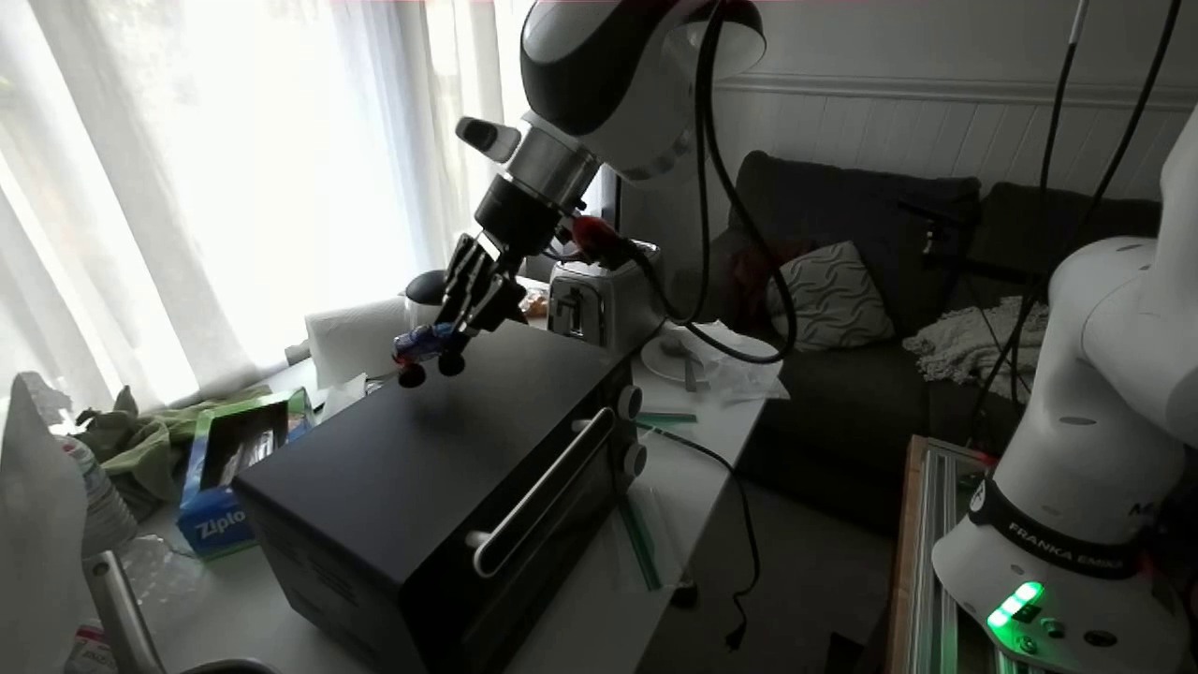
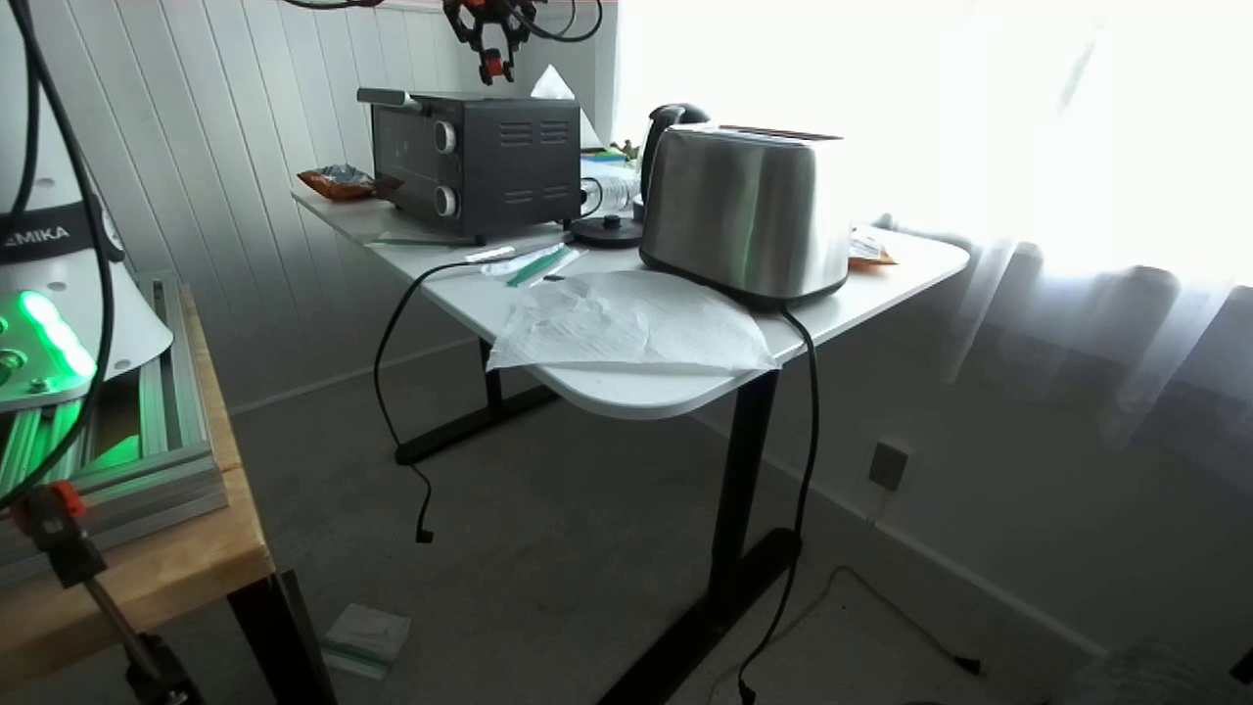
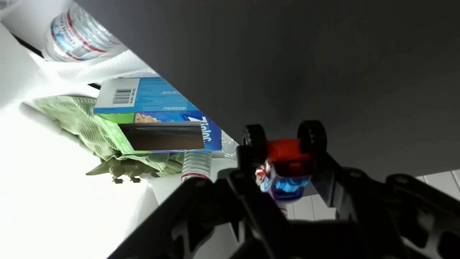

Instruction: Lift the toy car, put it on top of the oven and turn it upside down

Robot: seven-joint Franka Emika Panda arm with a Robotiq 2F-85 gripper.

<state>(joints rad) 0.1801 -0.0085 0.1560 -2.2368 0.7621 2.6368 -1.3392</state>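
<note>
The toy car (image 1: 426, 343) has a blue body, black wheels and a red part. My gripper (image 1: 457, 323) is shut on it and holds it above the flat top of the black oven (image 1: 421, 459). In an exterior view the car (image 2: 493, 67) hangs between the fingers of the gripper (image 2: 496, 72), with a small gap over the oven (image 2: 519, 162). In the wrist view the car (image 3: 289, 153) sits between the fingertips (image 3: 284, 158), its wheels toward the dark oven top (image 3: 305, 72). Its wheels point down, body slightly tilted. The fingers partly cover its sides.
A silver toaster (image 1: 608, 290) stands beyond the oven's far end; it also shows in an exterior view (image 2: 744, 215). A Ziploc box (image 1: 220, 505) and a bottle (image 3: 79, 36) stand behind the oven. The oven's bar handle (image 1: 543, 496) juts from its front. A cord (image 1: 744, 524) hangs off the table.
</note>
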